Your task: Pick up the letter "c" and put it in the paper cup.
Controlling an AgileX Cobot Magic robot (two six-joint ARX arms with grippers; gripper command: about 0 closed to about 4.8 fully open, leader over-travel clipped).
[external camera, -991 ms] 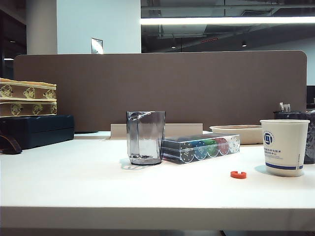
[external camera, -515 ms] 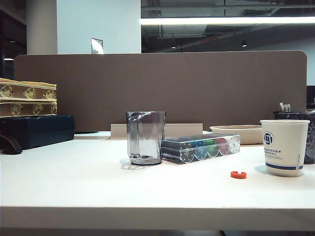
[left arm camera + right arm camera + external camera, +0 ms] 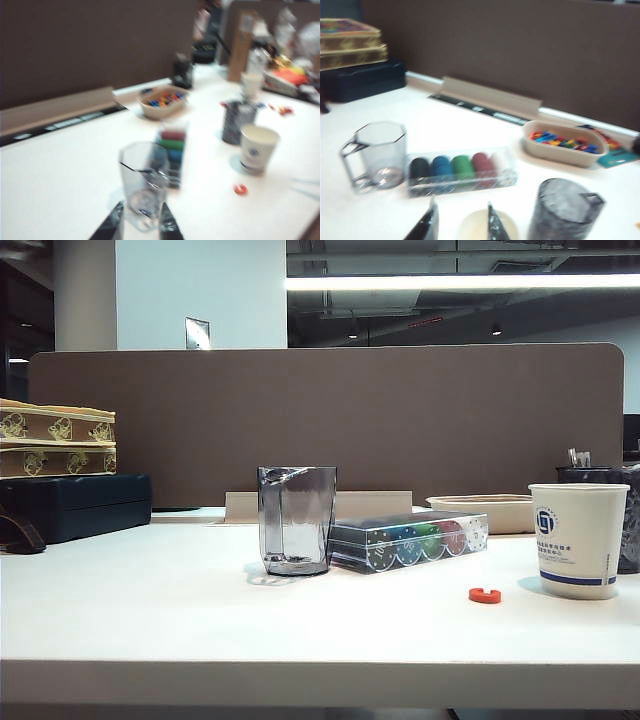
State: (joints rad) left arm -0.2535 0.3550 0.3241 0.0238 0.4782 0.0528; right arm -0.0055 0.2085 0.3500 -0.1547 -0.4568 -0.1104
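Note:
The letter "c" [image 3: 484, 594], a small red-orange ring with a gap, lies flat on the white table just left of the paper cup [image 3: 578, 538]. Only the tip of my left gripper shows in the exterior view, in the top left corner. In the left wrist view my left gripper [image 3: 140, 222] hangs open and empty above the table, well short of the letter "c" [image 3: 240, 189] and the paper cup [image 3: 257, 148]. My right gripper [image 3: 461, 222] is open too, with nothing in it. The paper cup's mouth [image 3: 472, 229] shows just beyond its fingertips. The letter is out of the right wrist view.
A clear grey handled cup [image 3: 295, 519] and a clear box of poker chips [image 3: 408, 540] stand mid-table. A beige tray [image 3: 482, 512] of coloured bits and a dark pen holder [image 3: 628, 515] sit behind the paper cup. Stacked boxes [image 3: 57, 445] on a dark case occupy the far left.

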